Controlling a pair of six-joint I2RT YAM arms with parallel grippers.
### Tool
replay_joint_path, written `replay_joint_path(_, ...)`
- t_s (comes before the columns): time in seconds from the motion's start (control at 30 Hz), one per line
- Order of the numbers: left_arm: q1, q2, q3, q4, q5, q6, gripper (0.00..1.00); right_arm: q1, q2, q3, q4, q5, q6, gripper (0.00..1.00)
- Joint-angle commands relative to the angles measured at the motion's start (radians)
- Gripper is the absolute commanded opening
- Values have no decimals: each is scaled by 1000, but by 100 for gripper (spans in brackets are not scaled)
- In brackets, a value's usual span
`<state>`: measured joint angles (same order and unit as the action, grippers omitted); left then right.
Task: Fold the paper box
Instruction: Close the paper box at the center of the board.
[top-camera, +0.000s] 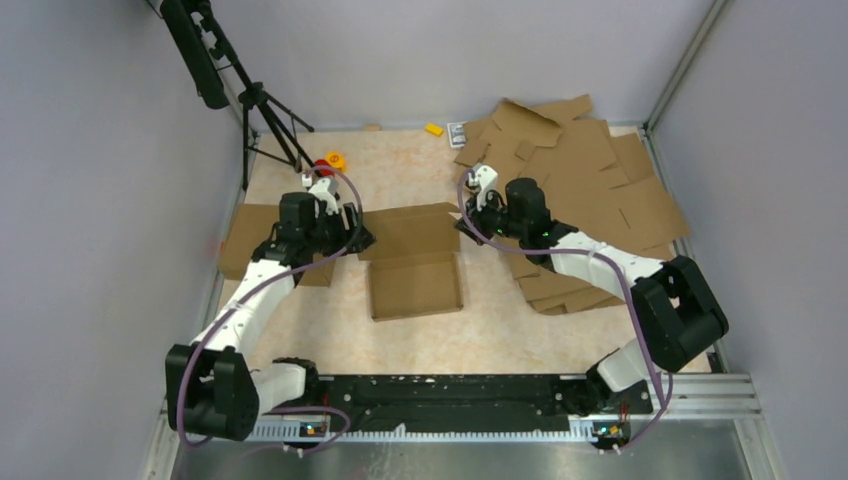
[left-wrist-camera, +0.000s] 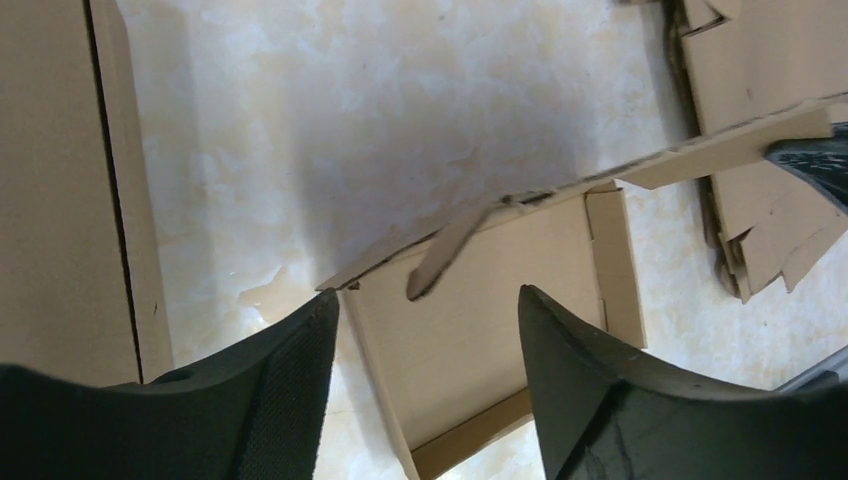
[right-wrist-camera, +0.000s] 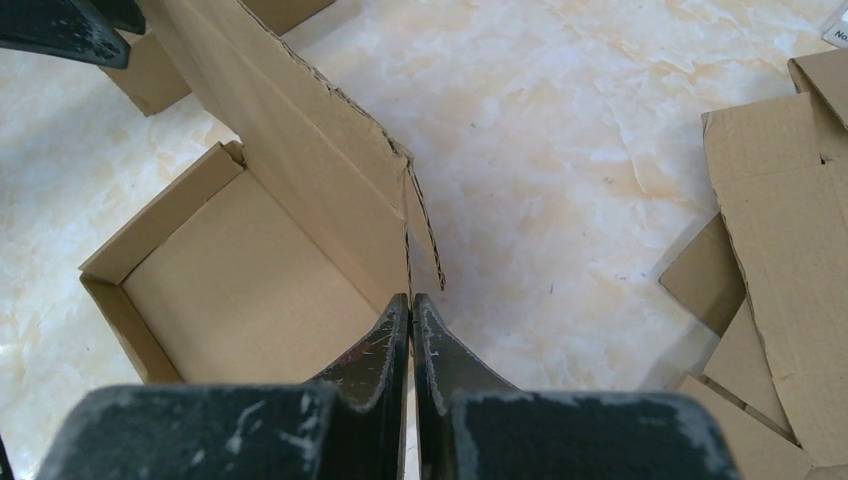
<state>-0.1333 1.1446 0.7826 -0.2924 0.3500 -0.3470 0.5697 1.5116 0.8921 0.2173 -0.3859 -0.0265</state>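
Note:
The paper box (top-camera: 415, 285) lies mid-table, a shallow brown tray with its rear panel (top-camera: 408, 230) standing up. My left gripper (top-camera: 352, 238) hovers at the panel's left end. In the left wrist view it (left-wrist-camera: 428, 300) is open, with the tray floor (left-wrist-camera: 480, 320) below and nothing between the fingers. My right gripper (top-camera: 466, 226) is at the panel's right end. In the right wrist view it (right-wrist-camera: 411, 300) is shut on the lower right edge of the standing panel (right-wrist-camera: 290, 130), beside the tray floor (right-wrist-camera: 240, 290).
A pile of flat cardboard blanks (top-camera: 590, 190) covers the table's right side, close to the right arm. A closed box (top-camera: 245, 240) lies under the left arm. A tripod (top-camera: 265, 110) stands at the back left, with small orange items (top-camera: 333, 160) nearby.

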Motion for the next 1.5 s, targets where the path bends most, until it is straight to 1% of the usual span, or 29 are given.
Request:
replay_joint_path(0.0,3,21,33,8,-42,4,70,7,-48,32,29,-14,-13,0)
replay_joint_path(0.07,2,0,24,11,-103,6,75,7,-50,33,21,-16,-18,0)
replay_joint_path(0.13,3,-12,12,28,-137,19,79,7,-54,33,15,-15,-23,0)
replay_joint_path(0.23,3,9,17,45,-93,49,79,7,-55,33,16,-16,-26,0)
replay_joint_path(0.27,3,20,19,59,-50,55,76,7,-52,33,16,-17,-26,0)
replay_joint_path(0.3,3,36,27,71,3,62,70,7,-51,36,15,-19,-24,0)
replay_joint_path(0.37,3,67,44,74,75,59,55,7,-47,41,12,-21,-24,0)
replay_joint_path(0.4,3,82,54,61,90,53,49,7,-46,44,10,-21,-23,0)
replay_joint_path(0.43,3,92,63,49,92,52,46,7,-45,45,10,-21,-21,0)
replay_joint_path(0.6,3,94,67,41,66,60,49,11,-41,46,25,-22,-8,0)
replay_joint_path(0.73,3,93,71,41,73,60,46,13,-36,53,16,-17,-14,0)
replay_joint_path(0.77,3,91,79,19,43,60,48,13,-35,55,12,-15,-16,0)
replay_joint_path(0.83,4,72,77,-11,-84,63,58,13,-37,57,10,-13,-18,0)
replay_joint_path(0.87,5,44,67,1,-116,66,64,13,-37,57,9,-12,-19,0)
replay_joint_path(0.9,10,29,51,30,-117,72,70,13,-38,57,7,-11,-21,0)
replay_joint_path(0.93,14,17,35,55,-115,72,74,13,-41,57,4,-13,-23,0)
replay_joint_path(1.0,17,16,21,98,-103,76,76,13,-43,56,-5,-16,-31,0)
replay_joint_path(1.07,20,41,29,118,-67,103,76,13,-45,51,-8,-16,-35,0)
replay_joint_path(1.17,29,89,34,172,68,132,75,13,-39,52,-13,-24,-30,0)
replay_joint_path(1.27,31,143,53,193,162,123,70,13,-30,58,-16,-36,-25,0)
replay_joint_path(1.33,31,165,71,164,174,117,65,13,-27,59,-13,-37,-21,0)
replay_joint_path(1.37,31,164,76,152,167,114,60,13,-26,59,-9,-38,-19,0)
replay_joint_path(1.47,29,134,67,142,142,108,42,13,-19,64,-8,-27,-11,0)
